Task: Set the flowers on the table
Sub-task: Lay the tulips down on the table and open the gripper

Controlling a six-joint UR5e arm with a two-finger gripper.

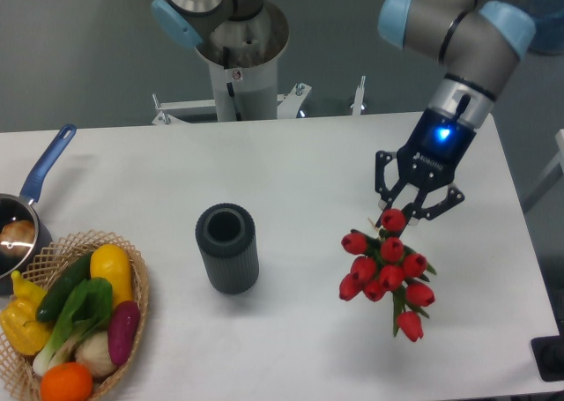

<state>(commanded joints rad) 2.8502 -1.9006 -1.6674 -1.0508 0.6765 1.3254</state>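
Flowers [385, 271], a tight bunch of glossy red tulip buds with green leaves and stems showing between them, hang over the right side of the white bench [300, 172], the buds facing the camera and one bud trailing lower than the rest. The bunch hangs above the smooth bench top. A black claw [404, 218] on a grey and pale blue arm with a glowing blue light comes down from the upper right; its thin fingers are spread around the topmost bud, and they grip the bunch. Left of centre stands a dark, ribbed, round vase [227, 248], upright with an open mouth. At the left edge are a wicker basket [75, 317] of colourful vegetables and a blue-handled saucepan [25, 220].
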